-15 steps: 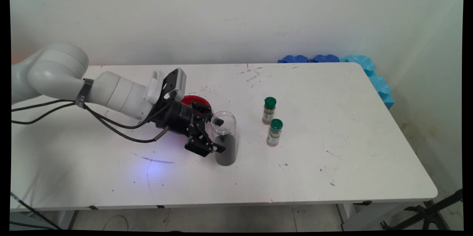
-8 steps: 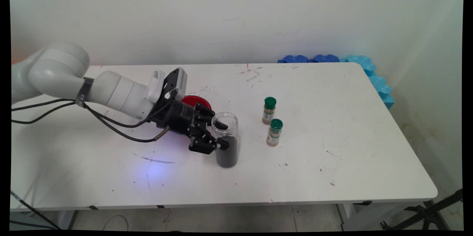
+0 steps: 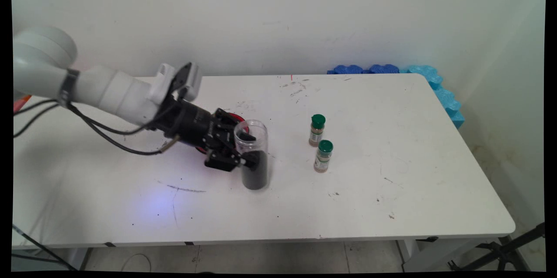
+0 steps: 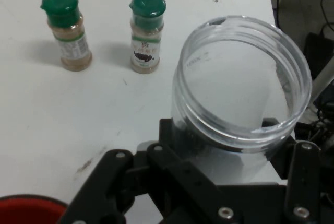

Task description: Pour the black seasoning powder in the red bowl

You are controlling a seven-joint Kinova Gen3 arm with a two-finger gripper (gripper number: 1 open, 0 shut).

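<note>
My gripper [image 3: 249, 151] is shut on a clear, lidless plastic jar [image 3: 256, 176] whose lower half is filled with something dark. The jar is held upright just above the table's middle left. In the hand view the jar's open mouth [image 4: 240, 72] sits right above the gripper [image 4: 222, 145], whose fingers press on its wall from both sides. A red plate [image 3: 238, 117] lies just behind the gripper, mostly hidden by it, and its rim [image 4: 26, 211] shows in the hand view's lower left corner.
Two small spice bottles with green caps stand to the jar's right, one further back [image 3: 317, 130] [image 4: 146, 31] and one nearer [image 3: 323, 156] [image 4: 67, 28]. Blue foam pieces [image 3: 435, 82] line the table's far right corner. Black cables hang from the arm.
The gripper closed on the jar's wall, then arm and jar shifted left together, both rising. The spice bottles have stayed put.
</note>
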